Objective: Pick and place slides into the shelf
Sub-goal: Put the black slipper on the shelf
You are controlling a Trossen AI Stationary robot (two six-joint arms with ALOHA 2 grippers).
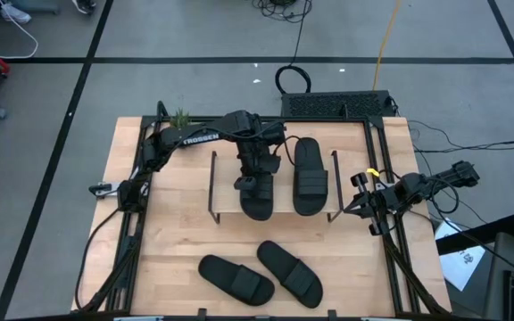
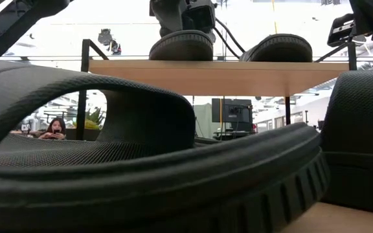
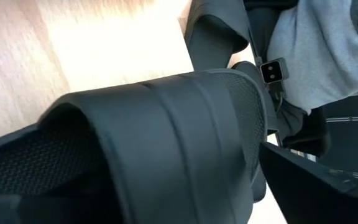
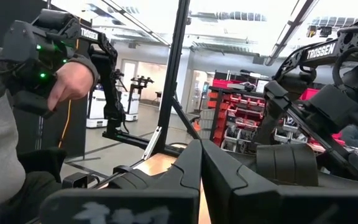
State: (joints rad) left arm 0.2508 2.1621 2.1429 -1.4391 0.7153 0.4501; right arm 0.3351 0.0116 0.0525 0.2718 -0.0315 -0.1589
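Two black slides lie on the shelf [image 1: 227, 178] [image 2: 219, 76], soles flat on its wooden plank. My left gripper [image 1: 252, 183] [image 2: 186, 13] is down on the left one [image 1: 259, 207] [image 2: 181, 45], whose strap [image 3: 179, 137] fills the left wrist view. Its fingers show at the far sides of that view, spread apart. The other shelf slide [image 1: 309, 176] [image 2: 278, 46] lies just right of it. Two more slides [image 1: 236, 278] [image 1: 290, 272] lie side by side near the table's near edge and loom large in the low view [image 2: 141, 168] [image 2: 358, 142]. My right gripper [image 1: 364, 207] [image 4: 201, 168] is shut and waits at the right edge. My left gripper comes from above at the strap of the left shelf slide [image 3: 216, 106], fingers spread to either side of it. I cannot tell whether they touch it, as the strap fills the view. The slide rests flat on the plank.
The shelf's thin black legs [image 1: 212, 183] [image 1: 336, 183] stand at both ends of the plank. A small green plant [image 1: 181, 116] sits at the far left corner and a black box [image 1: 337, 104] at the far edge. A person's hand [image 4: 67, 81] shows beyond the table.
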